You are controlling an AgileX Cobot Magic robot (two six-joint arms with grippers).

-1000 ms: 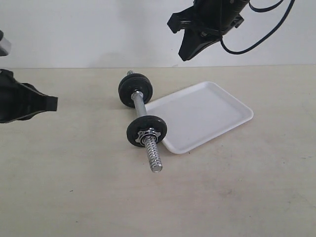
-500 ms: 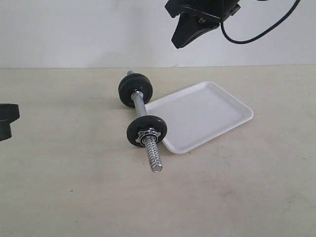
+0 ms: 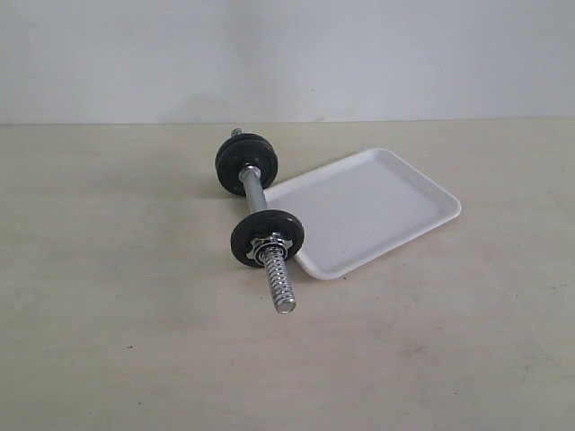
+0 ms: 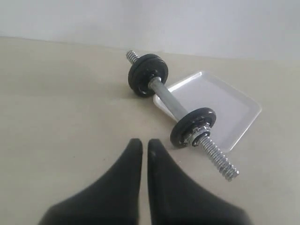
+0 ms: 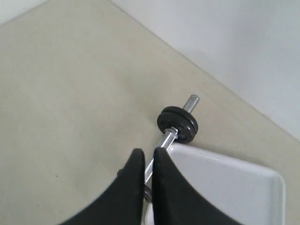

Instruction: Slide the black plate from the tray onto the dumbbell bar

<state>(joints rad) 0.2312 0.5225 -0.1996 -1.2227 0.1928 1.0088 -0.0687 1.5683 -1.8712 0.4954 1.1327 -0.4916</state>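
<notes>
Jaws both closed; dumbbell bar (image 3: 254, 196), discs (image 3: 232, 162) mounted, beside tray (image 3: 377, 206) corner

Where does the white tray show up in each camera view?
Exterior view: white tray right of centre, beside the dumbbell bar.
Left wrist view: tray beyond the bar, across from the left claw.
Right wrist view: tray close beside the right claw.
Shared landmark: the dumbbell bar along the tray's edge.
</notes>
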